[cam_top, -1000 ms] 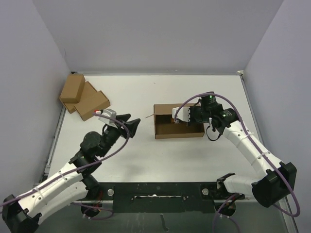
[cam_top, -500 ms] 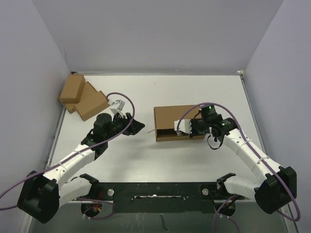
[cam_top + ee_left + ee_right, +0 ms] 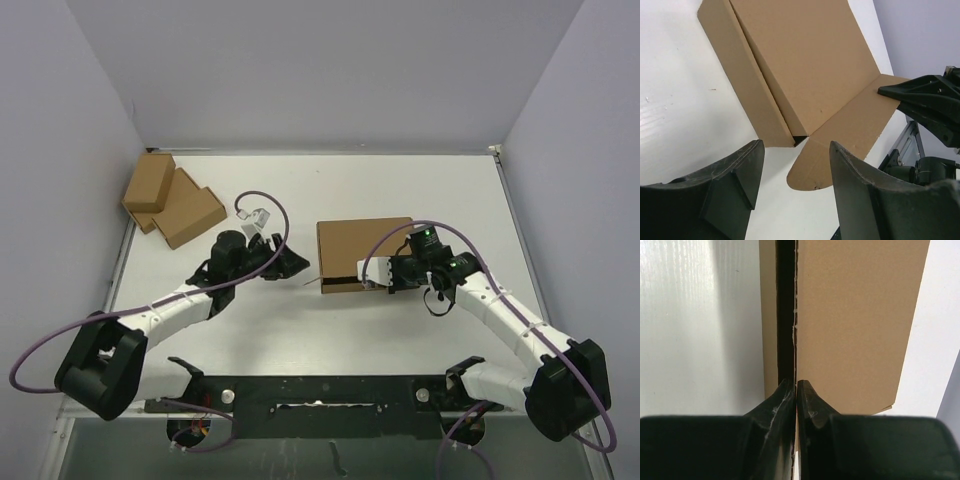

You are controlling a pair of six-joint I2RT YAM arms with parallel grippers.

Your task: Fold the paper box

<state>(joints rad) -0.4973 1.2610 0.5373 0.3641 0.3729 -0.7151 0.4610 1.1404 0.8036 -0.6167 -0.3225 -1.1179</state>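
Paper box (image 3: 365, 240): worktop (image 3: 300, 190) centre, lid nearly closed.
Right end effector (image 3: 374, 272): pinching lid edge, box's 6 o'clock side.
Left end effector (image 3: 293, 263): spread, empty, 9 o'clock of box.

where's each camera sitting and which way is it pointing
Top external: fixed above and behind the arms, looking down on the table; both arms show.
Left wrist: on the left arm, facing a corner of the paper box; the open left gripper frames it.
Right wrist: on the right arm, looking along the box's flap edge; the right gripper is shut on it.
Shared: all three show the box; left wrist catches the right gripper.
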